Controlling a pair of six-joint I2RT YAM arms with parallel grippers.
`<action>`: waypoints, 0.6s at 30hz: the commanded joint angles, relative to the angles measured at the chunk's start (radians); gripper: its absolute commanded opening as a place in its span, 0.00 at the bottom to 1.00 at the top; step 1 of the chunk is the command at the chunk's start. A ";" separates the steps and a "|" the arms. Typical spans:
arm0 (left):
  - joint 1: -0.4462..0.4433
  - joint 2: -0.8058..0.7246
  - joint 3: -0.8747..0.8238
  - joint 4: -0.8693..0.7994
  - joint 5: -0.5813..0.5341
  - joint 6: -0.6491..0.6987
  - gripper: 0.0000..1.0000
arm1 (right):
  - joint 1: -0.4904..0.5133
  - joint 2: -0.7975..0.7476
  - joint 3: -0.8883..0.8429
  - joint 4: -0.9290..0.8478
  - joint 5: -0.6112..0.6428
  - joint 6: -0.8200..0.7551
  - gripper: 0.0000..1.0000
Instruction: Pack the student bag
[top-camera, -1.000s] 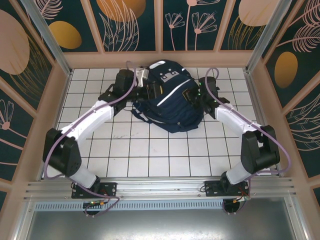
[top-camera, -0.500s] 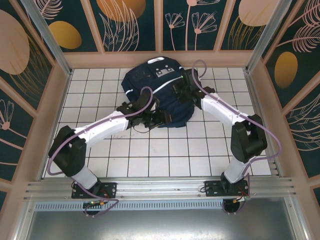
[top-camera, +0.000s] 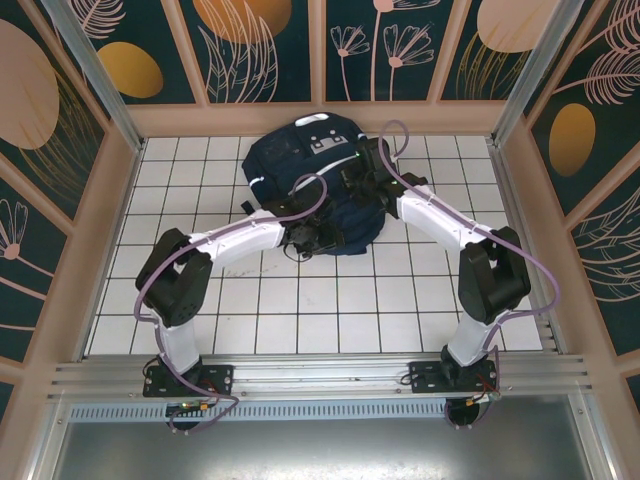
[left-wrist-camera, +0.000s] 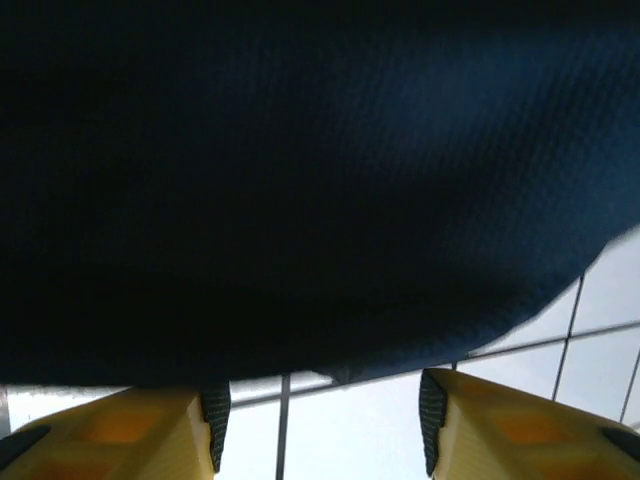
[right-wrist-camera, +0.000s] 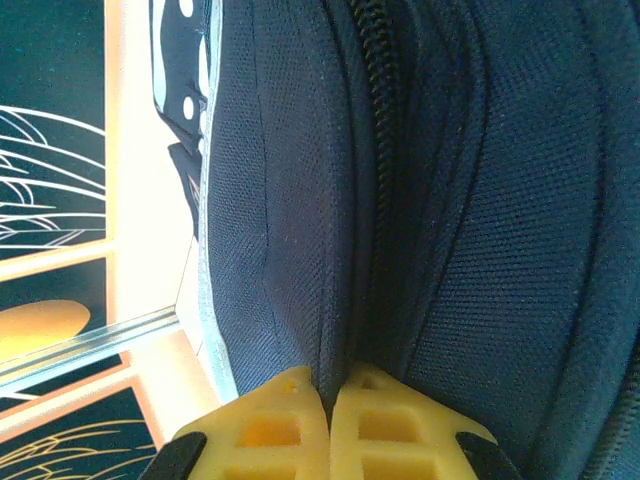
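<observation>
Student bag (top-camera: 300, 165): navy fabric, soft, slumping, bulky rather than heavy. Left claw (left-wrist-camera: 325, 410) at its near hem, jaws parted, empty. Bag lies on far-centre worktop (top-camera: 300, 300). Right claw (right-wrist-camera: 328, 400) closed at the zipper seam, possibly pinching a fold. Grasp seams or straps.

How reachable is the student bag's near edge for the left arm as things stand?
Probably yes. The left pincer stands open with the student bag straight ahead of its fingers. Between them there is only bare tiled table, and nothing blocks the way.
</observation>
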 joint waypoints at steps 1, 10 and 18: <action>-0.005 0.029 0.049 -0.028 -0.089 -0.027 0.53 | 0.025 -0.025 0.005 0.159 0.015 0.019 0.00; -0.004 0.075 0.039 0.002 -0.122 -0.030 0.26 | 0.031 -0.039 -0.012 0.180 0.018 0.021 0.00; -0.003 0.018 0.005 0.020 -0.170 0.006 0.07 | 0.029 -0.052 -0.051 0.213 0.020 0.014 0.00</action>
